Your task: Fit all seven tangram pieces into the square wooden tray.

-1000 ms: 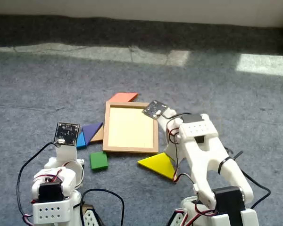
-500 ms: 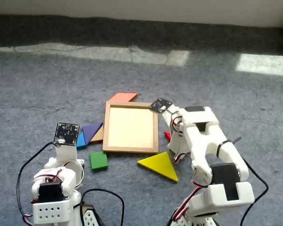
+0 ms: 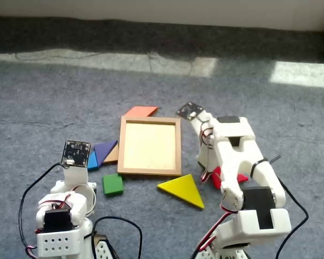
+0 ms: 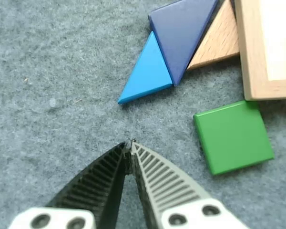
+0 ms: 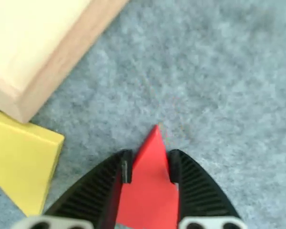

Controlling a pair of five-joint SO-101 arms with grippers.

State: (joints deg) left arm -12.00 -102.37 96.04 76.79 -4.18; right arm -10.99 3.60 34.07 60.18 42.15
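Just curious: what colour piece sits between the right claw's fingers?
Red piece, clearest in the right wrist view.

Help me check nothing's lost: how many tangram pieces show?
7, all outside the tray: orange piece beyond it; purple triangle, blue triangle, tan piece left of it; green square, yellow triangle in front; red triangle in the right gripper.

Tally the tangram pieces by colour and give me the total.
orange piece: 1
light blue triangle: 1
dark blue triangle: 1
tan wooden piece: 1
green square: 1
yellow triangle: 1
red piece: 1
Total: 7 pieces
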